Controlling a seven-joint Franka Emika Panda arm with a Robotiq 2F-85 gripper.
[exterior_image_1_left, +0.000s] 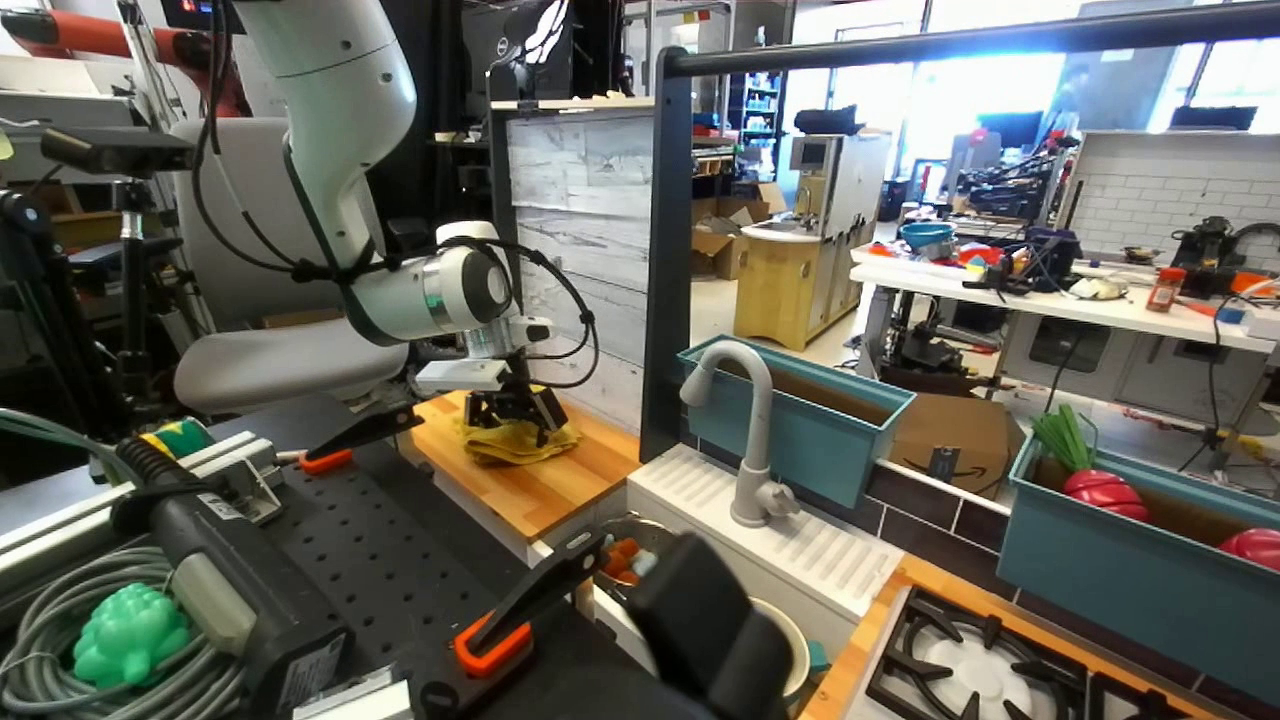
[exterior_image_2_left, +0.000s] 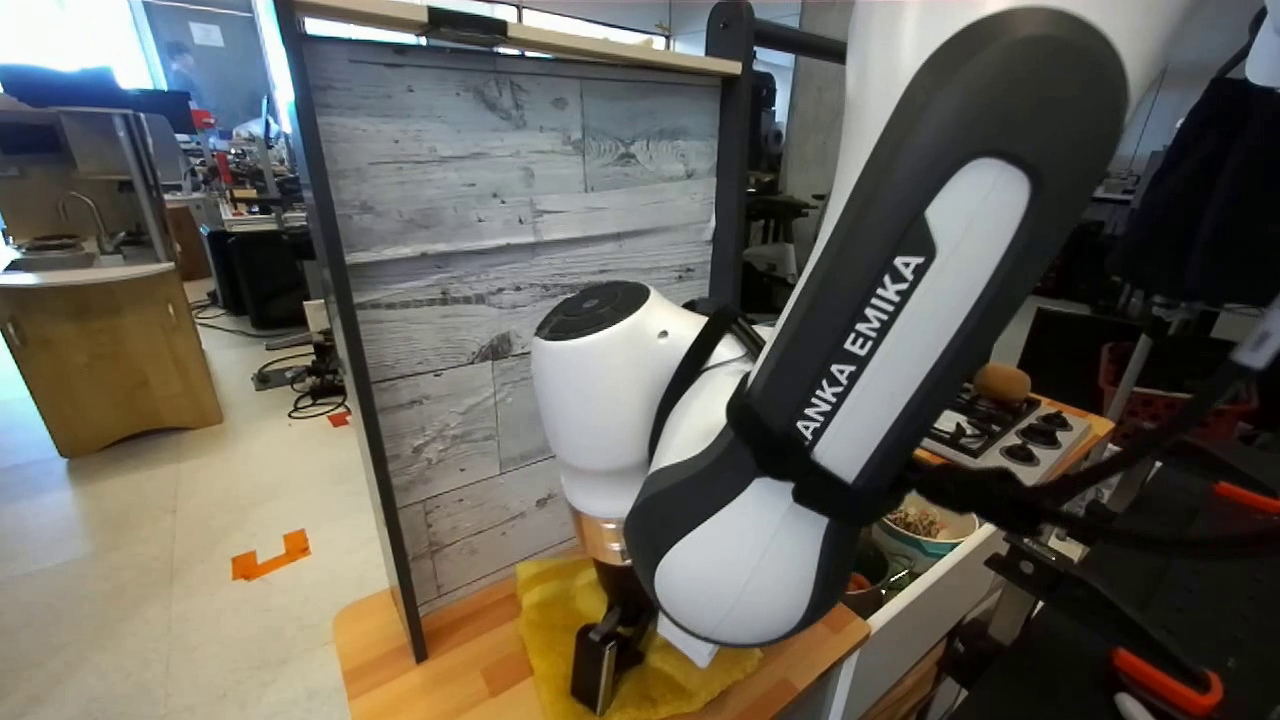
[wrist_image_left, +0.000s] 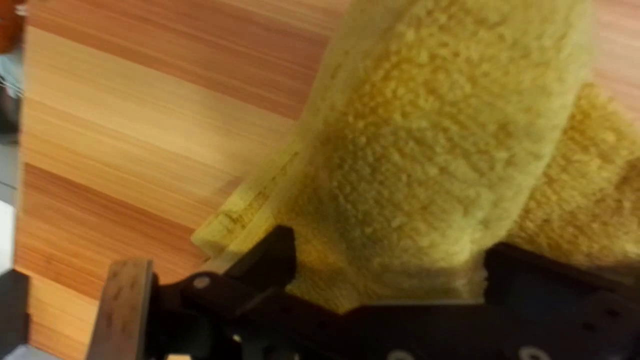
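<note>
A yellow fuzzy cloth lies crumpled on the wooden counter. It shows in both exterior views and fills much of the wrist view. My gripper points down over the cloth with its black fingers wide apart. A fold of the cloth rises between the fingers in the wrist view; I cannot tell whether the fingers touch it. The gripper also shows low over the cloth in an exterior view. In an exterior view the arm hides part of the gripper and cloth.
A grey wood-pattern panel stands behind the wooden counter. A grey faucet and blue planter stand beside it. A stove lies farther along. A drawer holds bowls. A black perforated table carries clamps.
</note>
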